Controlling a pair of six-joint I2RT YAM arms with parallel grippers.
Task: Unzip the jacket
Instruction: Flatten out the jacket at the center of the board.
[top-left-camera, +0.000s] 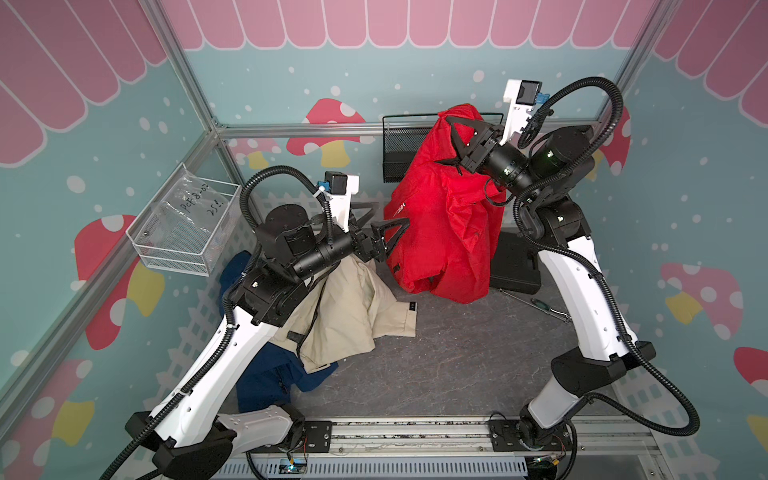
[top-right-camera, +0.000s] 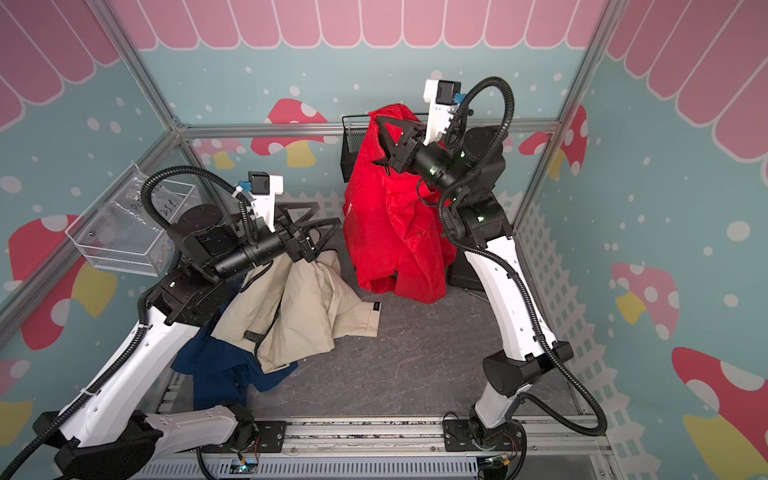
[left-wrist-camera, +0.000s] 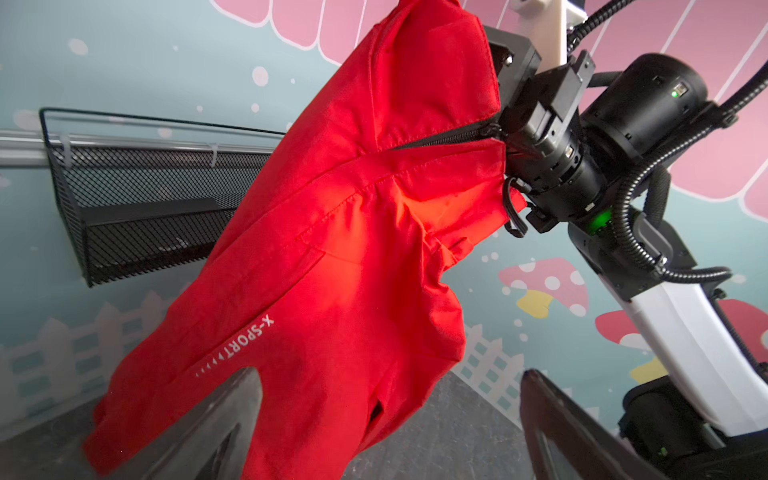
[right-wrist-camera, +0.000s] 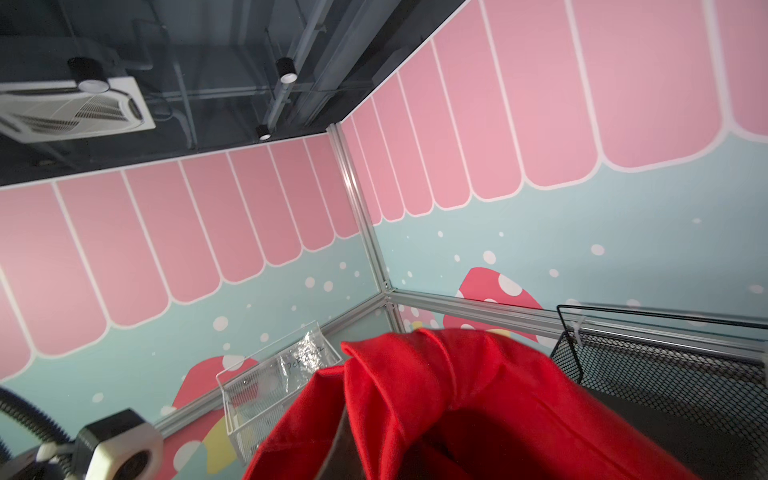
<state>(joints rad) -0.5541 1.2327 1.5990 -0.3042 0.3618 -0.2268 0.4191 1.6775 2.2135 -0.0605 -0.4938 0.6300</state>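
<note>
Low on the left, your left pincer (top-left-camera: 392, 212) stands wide open and empty, just beside the hanging edge of the red jacket (top-left-camera: 440, 232). That jacket dangles from its top down to the table (top-left-camera: 457, 353), so its long axis runs near upright. Dark zipper teeth (left-wrist-camera: 449, 139) show only at the top, running straight into the right pincer (top-left-camera: 453, 124), which is clamped on the fabric there. I judge your free pincer must travel up and rightward; the slider itself I cannot make out.
</note>
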